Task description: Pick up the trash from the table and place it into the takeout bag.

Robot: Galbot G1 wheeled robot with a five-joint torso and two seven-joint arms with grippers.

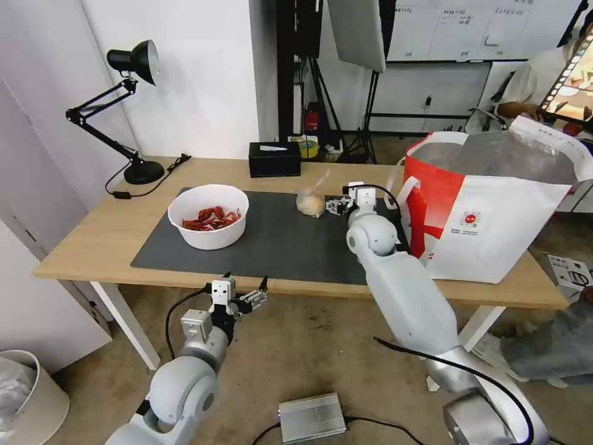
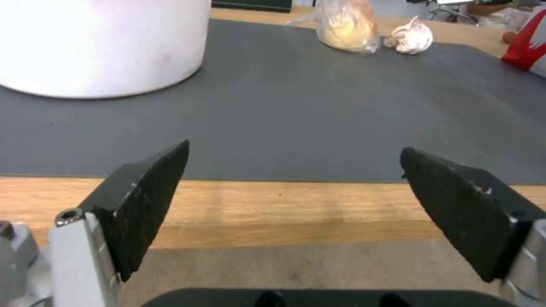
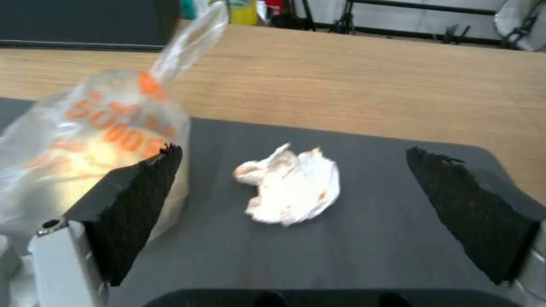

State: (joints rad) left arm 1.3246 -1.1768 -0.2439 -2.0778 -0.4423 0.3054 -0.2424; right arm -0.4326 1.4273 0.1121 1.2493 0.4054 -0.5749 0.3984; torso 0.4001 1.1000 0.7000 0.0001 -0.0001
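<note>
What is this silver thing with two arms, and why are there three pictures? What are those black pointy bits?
It is a robot. One picture is from a camera on its head; the others are from cameras on its wrists. The black bits are finger pads that pinch things.

On the table sit a bowl of red shells, a knotted bag, a crumpled tissue and a big takeout bag.

The right gripper is open around the tissue, holding nothing. The left gripper waits, open, at the table's near edge.
</note>
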